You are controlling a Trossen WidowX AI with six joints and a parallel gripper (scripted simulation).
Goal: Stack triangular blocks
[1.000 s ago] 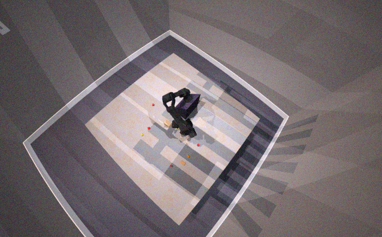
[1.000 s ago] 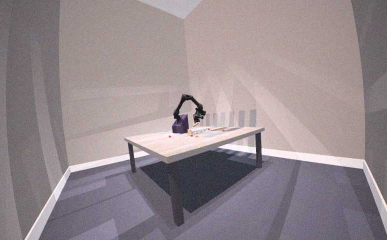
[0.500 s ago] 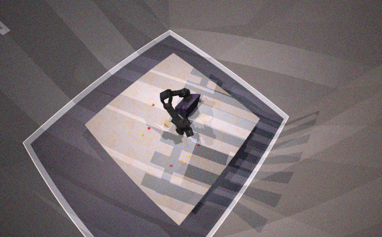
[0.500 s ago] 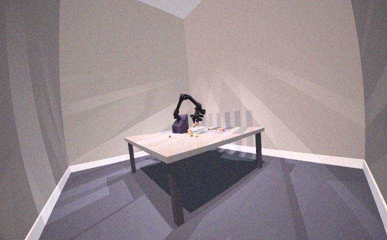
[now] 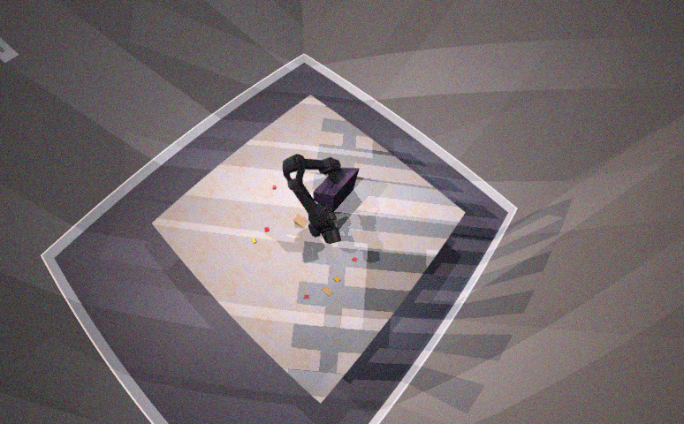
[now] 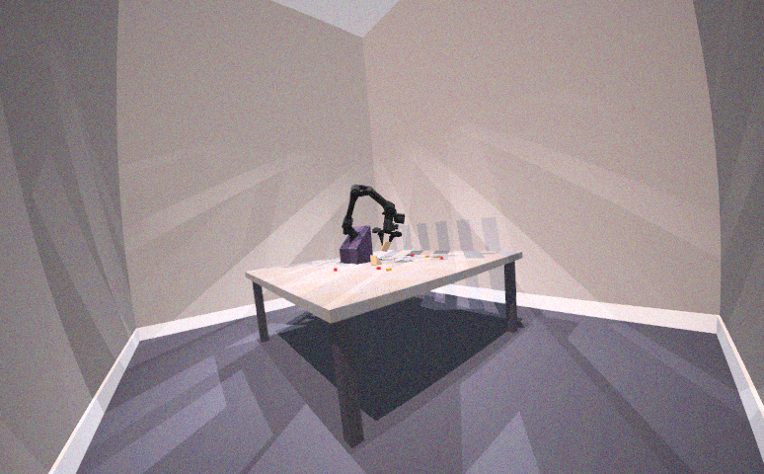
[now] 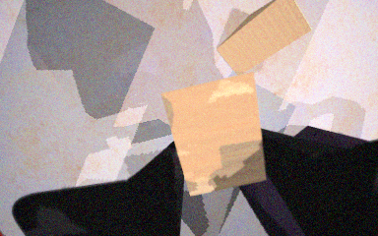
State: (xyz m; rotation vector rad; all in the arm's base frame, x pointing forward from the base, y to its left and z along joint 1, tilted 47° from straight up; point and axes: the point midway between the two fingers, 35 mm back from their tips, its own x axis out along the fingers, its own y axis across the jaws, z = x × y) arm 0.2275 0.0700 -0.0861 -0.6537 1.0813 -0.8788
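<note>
One wooden triangular block [image 7: 216,128] [image 6: 385,246] is held between the fingers, clear above the table. My gripper [image 7: 216,141] [image 6: 387,239] is shut on it; in the top view the arm hides the fingers and this block. The other triangular block [image 7: 267,36] [image 5: 300,220] [image 6: 375,259] stands on the table near the purple base. In the wrist view it shows beyond the held block's far edge, turned at an angle to it and cut by the frame's top. The two blocks look apart.
The purple base [image 5: 335,190] [image 6: 355,245] stands beside the standing block. Small red cubes [image 5: 266,229] [image 5: 354,259], a yellow cube [image 5: 254,240], an orange piece [image 5: 337,279] and a flat tan piece [image 5: 327,291] lie around on the table [image 5: 203,230] [image 6: 316,293].
</note>
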